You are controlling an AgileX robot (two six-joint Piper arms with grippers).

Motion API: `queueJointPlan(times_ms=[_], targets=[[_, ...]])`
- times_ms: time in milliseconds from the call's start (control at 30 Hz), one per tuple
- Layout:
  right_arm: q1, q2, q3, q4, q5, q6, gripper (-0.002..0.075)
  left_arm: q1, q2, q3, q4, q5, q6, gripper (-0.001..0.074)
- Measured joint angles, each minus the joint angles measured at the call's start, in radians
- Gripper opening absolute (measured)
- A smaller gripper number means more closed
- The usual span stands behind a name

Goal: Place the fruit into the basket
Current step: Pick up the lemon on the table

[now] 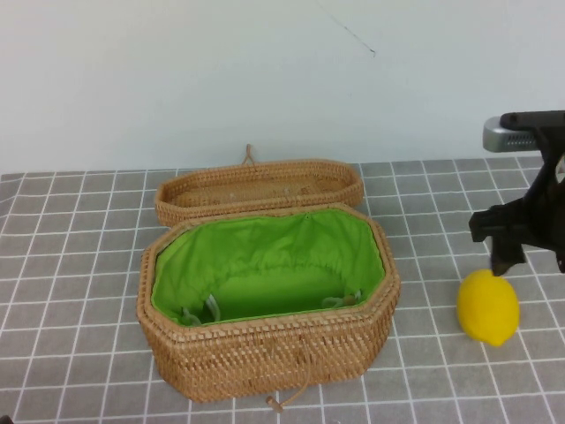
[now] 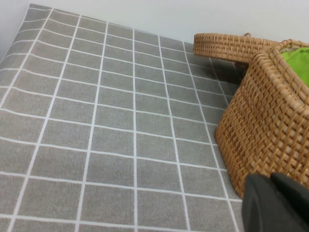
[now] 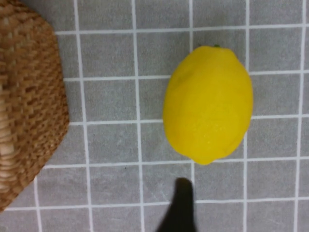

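High view shows your right gripper [image 1: 521,256] hovering just above the lemon [image 1: 488,306], which lies on the bench [image 1: 79,265] right of the open basket [image 1: 265,349], finger spread I cannot tell; the left gripper [image 2: 277,205] waits beside the basket, so next descend and pinch.

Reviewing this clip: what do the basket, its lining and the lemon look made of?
Basket: woven rattan or wicker, matte tan, visible weave. Lining: bright green fabric, gathered folds. Lemon, below the right gripper: smooth, slightly glossy yellow; real or plastic unclear. Left gripper sits beside the basket.
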Motion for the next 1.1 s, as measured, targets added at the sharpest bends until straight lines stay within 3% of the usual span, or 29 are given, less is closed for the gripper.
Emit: queueJointPlan(times_ms=[633,1100], targets=[[-0.002,0.128,-0.01,0.029,-0.062,0.017,0.0695,0.0,0.0,0.0,0.0,0.0,0.0,0.0001],[-0.061,0.281,-0.012,0.088,-0.17,-0.024,0.0695,0.0,0.0,0.0,-0.002,0.0,0.0,0.0001]])
